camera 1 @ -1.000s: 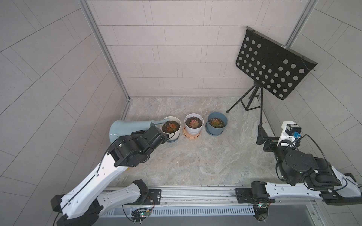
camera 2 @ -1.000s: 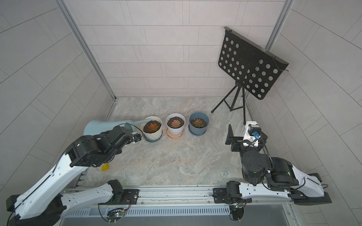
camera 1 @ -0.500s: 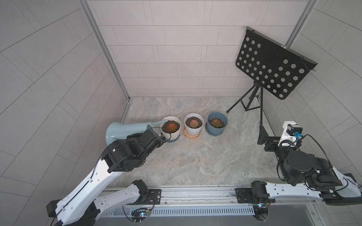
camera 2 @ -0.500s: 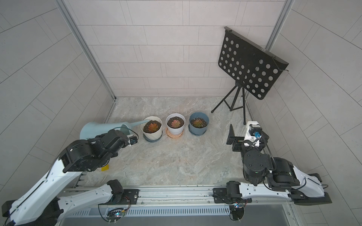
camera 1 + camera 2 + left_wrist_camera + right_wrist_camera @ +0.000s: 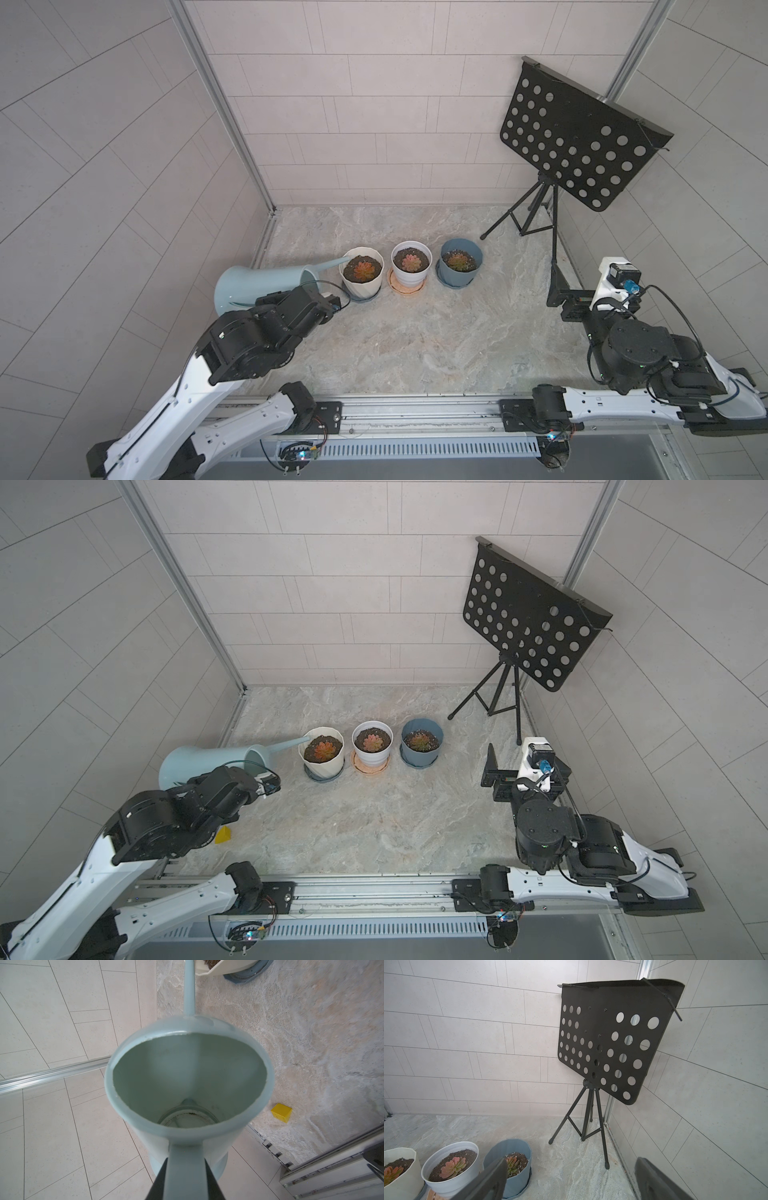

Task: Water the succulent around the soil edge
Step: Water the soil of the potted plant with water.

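Pinching the flat handle point(image 5: 185, 1185), your left gripper point(image 5: 185, 1162) holds well; your right gripper point(image 5: 571, 1179) hangs spread, empty. Rigid and probably light, the watering can point(image 5: 257, 286) tilts, spout point(image 5: 332, 262) at the cream pot point(image 5: 360, 287) rim beside the succulent point(image 5: 363, 269).

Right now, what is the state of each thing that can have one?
watering can: held tipped, spout at the cream pot's rim.
left gripper: jaws shut on the can's handle.
right gripper: jaws open, empty.
white pot, blue pot: upright.
music stand: upright, empty.
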### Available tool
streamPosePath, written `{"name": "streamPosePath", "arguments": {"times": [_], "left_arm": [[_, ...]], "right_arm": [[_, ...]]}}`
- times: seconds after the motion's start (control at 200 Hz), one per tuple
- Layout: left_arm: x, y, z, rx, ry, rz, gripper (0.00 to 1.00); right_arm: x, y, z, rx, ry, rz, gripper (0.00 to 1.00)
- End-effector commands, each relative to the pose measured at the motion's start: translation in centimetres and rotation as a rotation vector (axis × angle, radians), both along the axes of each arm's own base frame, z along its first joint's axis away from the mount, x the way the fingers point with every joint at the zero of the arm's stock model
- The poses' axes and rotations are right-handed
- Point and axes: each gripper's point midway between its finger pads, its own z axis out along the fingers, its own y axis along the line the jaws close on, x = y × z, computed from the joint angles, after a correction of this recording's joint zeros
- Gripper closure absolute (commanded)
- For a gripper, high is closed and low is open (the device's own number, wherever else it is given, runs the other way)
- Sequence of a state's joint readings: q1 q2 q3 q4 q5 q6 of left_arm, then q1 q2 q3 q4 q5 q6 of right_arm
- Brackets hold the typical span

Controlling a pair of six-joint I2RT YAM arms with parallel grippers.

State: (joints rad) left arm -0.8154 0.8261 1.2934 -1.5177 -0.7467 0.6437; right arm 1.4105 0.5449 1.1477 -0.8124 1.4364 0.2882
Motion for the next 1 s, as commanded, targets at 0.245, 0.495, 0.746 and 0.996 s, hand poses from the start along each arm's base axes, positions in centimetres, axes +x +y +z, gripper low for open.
{"name": "streamPosePath", "arguments": {"times": [0.245, 0.495, 0.746, 0.996], "left_arm": [[-1.0, 1.6, 0.1, 0.008, -0.031, 0.020, 1.00], [-2.0, 2.3, 0.1, -0.015, -0.037, 0.007, 1.00], [-2.9, 2.8, 0.1, -0.030, -0.029, -0.005, 1.00], [-3.9, 3.8, -0.4, -0.022, -0.004, -0.003, 1.00]], "right_arm": [[0.1, 0.3, 0.5, -0.011, 0.000, -0.010, 0.00], [0.1, 0.5, 0.4, -0.011, 0.000, -0.010, 0.00], [0.1, 0.6, 0.1, -0.003, -0.001, -0.009, 0.00], [0.1, 0.7, -0.1, 0.002, 0.000, -0.007, 0.00]]}}
